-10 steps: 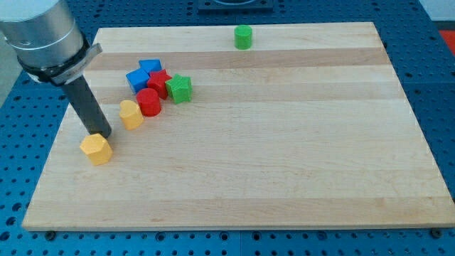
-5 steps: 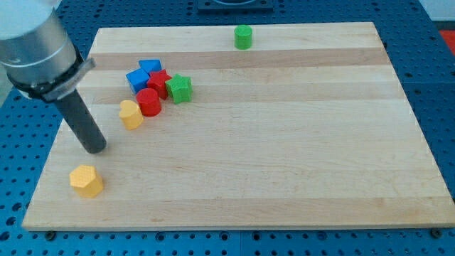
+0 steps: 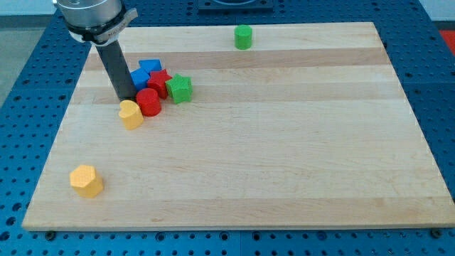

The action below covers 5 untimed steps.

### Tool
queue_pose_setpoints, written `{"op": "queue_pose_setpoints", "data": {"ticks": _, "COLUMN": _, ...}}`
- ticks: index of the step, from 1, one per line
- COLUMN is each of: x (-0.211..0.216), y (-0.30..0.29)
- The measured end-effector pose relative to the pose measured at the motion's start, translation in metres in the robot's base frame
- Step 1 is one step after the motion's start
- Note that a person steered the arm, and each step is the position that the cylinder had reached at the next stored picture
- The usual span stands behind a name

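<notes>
My tip (image 3: 125, 98) stands at the upper left of the board, right at the top edge of a yellow block (image 3: 131, 114) and seemingly touching it. Just to its right lies a red cylinder (image 3: 148, 102). Behind that sit a red star block (image 3: 158, 82), two blue blocks (image 3: 144, 72), the nearer one partly hidden by the rod, and a green star block (image 3: 179, 88). A yellow hexagonal block (image 3: 87, 180) lies alone near the view's bottom left. A green cylinder (image 3: 244, 36) stands at the view's top edge, far from the tip.
The wooden board (image 3: 284, 156) rests on a blue perforated table (image 3: 441, 85). The arm's grey body (image 3: 89, 14) hangs over the board's top left corner.
The tip pushed the yellow hexagonal block down and left, then left it and travelled up and right to the other yellow block by the cluster.
</notes>
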<state>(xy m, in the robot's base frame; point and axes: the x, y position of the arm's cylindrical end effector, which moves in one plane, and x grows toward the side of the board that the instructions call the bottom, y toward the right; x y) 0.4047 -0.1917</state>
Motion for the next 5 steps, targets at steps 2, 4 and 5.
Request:
{"op": "queue_pose_setpoints", "data": {"ticks": 2, "x": 0.039, "y": 0.002}}
{"op": "queue_pose_setpoints", "data": {"ticks": 4, "x": 0.041, "y": 0.039}}
{"op": "queue_pose_setpoints", "data": {"ticks": 5, "x": 0.060, "y": 0.043}}
